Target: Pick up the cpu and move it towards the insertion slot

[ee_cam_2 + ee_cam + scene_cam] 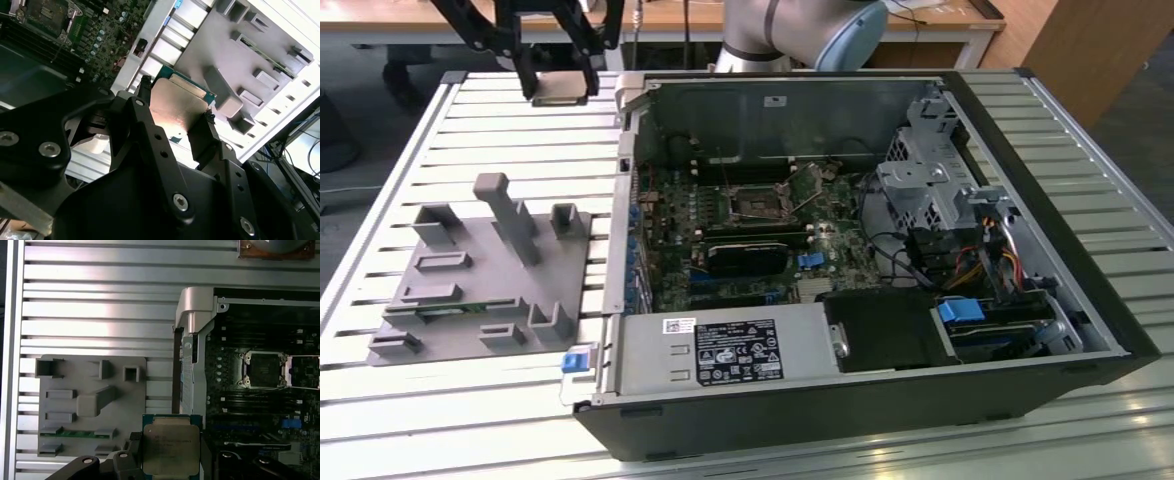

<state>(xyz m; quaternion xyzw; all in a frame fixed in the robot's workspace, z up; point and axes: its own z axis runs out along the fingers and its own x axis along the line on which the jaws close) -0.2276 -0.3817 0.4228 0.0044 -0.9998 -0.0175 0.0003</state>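
Observation:
The cpu (560,90) is a flat square chip with a silvery top, held up in the air at the back of the exterior view's left. My gripper (562,86) is shut on it, one black finger on each side. Both wrist views show the cpu (177,107) (170,447) clamped between the fingers (142,100), hanging over the slatted table beside the case's side wall. The insertion slot (758,203) (265,368) is a square socket with a dark centre and a metal frame on the motherboard, inside the open case. It lies apart from the cpu, toward the exterior view's right.
The open computer case (1014,140) holds a drive cage, cables and a power supply (720,352). A grey fixture block (480,270) with upright posts and a green memory stick (454,310) sits on the slatted table (400,160). The arm's base (787,30) stands behind the case.

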